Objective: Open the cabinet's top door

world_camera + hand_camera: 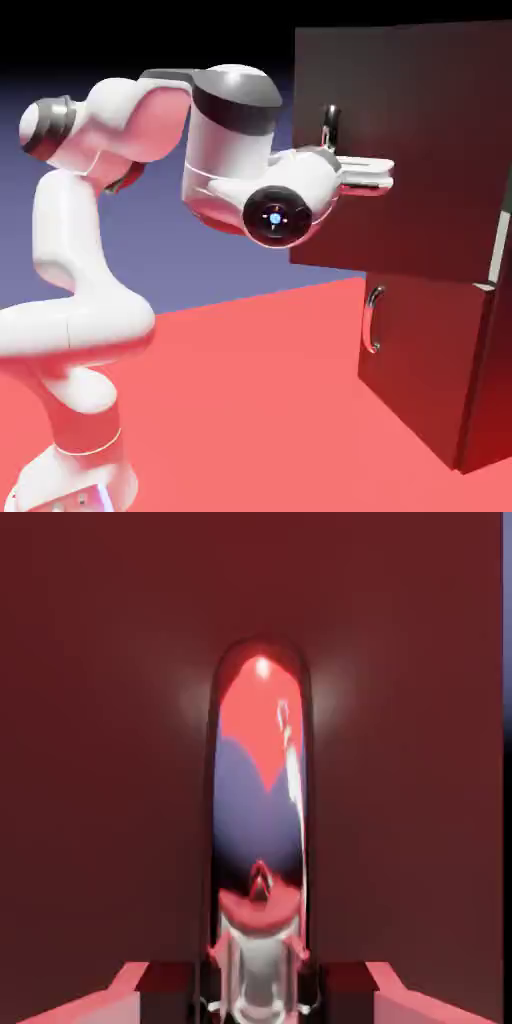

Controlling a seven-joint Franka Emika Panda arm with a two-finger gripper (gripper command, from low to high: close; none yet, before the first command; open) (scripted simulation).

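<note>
Reaching across the frame in the exterior view, white jointed robot arm [232,150] with dark grey bands, base below and to the left of the upper handle. Black round cap [277,217] with a small blue light on the wrist, also below and left of that handle. Two-finger gripper [258,999] closed on the curved, shiny silver bar handle [258,782] of the top door; hand view has one grey fingertip on either side of the bar, near its lower visible end, and the bar runs up the middle from there. Top door [420,150], large flat dark panel, directly behind the upper handle, turned out at an angle from the tall dark brown-black boxy cabinet [487,400]; its free edge is left of the handle and sticks out past the shorter panel underneath, so door is partly open. Shorter dark lower door [420,360] sits below and right of the upper handle, with its own curved metal handle [371,320]. Pale strip [500,246] shows at the seam, right of and lower than the upper handle. Flat red surface [230,400] spreads below it, plain blue-violet backdrop [230,270] behind, going black up top.
</note>
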